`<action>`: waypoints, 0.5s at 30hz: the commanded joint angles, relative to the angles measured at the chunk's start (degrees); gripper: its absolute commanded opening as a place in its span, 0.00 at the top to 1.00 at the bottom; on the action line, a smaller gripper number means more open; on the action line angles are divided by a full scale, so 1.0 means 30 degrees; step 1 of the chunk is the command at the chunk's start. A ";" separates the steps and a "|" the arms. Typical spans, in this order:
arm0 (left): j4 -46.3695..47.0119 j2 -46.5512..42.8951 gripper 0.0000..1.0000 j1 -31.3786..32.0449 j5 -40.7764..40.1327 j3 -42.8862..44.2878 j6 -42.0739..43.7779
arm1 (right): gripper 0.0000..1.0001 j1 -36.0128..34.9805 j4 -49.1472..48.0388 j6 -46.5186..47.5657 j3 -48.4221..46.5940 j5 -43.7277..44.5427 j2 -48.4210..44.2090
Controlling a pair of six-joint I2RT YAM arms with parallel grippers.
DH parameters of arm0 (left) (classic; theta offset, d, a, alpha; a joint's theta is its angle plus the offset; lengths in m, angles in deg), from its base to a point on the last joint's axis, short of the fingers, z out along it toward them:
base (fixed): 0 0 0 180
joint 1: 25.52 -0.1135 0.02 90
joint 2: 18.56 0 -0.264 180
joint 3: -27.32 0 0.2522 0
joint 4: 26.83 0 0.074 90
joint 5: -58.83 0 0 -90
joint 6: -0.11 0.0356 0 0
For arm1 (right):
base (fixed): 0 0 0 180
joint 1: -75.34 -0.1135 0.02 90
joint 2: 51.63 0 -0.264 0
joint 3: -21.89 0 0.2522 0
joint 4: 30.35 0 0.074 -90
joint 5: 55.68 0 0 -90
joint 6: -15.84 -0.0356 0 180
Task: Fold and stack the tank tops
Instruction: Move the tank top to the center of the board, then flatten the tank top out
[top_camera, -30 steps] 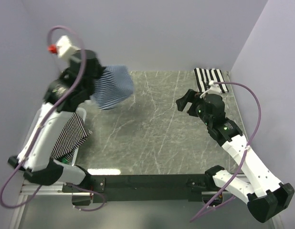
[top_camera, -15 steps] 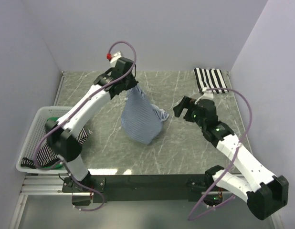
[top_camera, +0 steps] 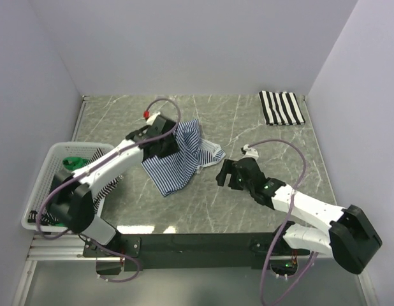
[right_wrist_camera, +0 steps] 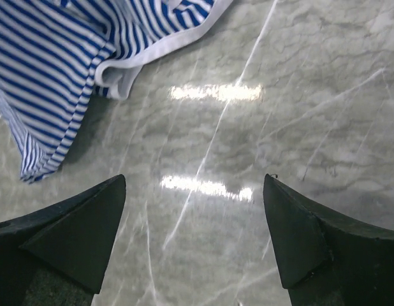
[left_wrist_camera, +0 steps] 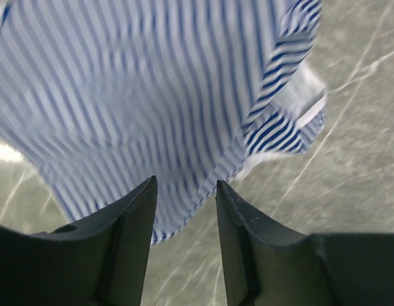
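Pale lavender walls (top_camera: pixel 203 44) close in on three sides of a grey-green marbled table (top_camera: pixel 184 210), and we see the whole of it from above. Our left arm (top_camera: pixel 114 159) reaches from the near left corner out over the middle of the table. Our right arm (top_camera: pixel 305 207) lies low from the near right corner, pointing left towards the centre.

A white mesh basket (top_camera: pixel 39 188) sits at the table's left edge, partly under the left arm. It holds more striped clothes (top_camera: pixel 106 182) and something green (top_camera: pixel 72 163).

The thin navy-and-white striped tank top (top_camera: pixel 178 169) lies crumpled on the table just left of centre, with bunched folds and one corner trailing towards us. The broad black-and-white striped tank top (top_camera: pixel 281 108) lies flat and folded in the far right corner, well apart from everything else.

The left gripper (left_wrist_camera: pixel 185 182) sits directly over the crumpled top. Its fingers stand a narrow gap apart and we see no cloth pinched between them, only stripes beyond. The right gripper (right_wrist_camera: pixel 194 178) is spread wide over bare marble near the top's right edge and holds nothing.

The top's white trim (right_wrist_camera: pixel 165 43) curls along its nearest opening, just ahead of the right gripper
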 commanded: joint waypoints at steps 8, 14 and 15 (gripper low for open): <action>-0.1556 -0.4804 0.69 0.3218 -0.2819 -0.6149 -0.4063 | 0.24 -0.1586 -0.3545 -0.0598 -0.3334 0.0018 0.5091; -0.1236 -0.4073 0.63 0.4977 -0.2965 -0.7586 -0.4124 | 0.28 -0.1970 -0.3750 -0.1216 -0.4300 0.1250 0.7080; -0.0712 -0.4101 0.61 0.5065 -0.2964 -0.7764 -0.3950 | 0.30 -0.1999 -0.3751 -0.1157 -0.4853 0.1309 0.7405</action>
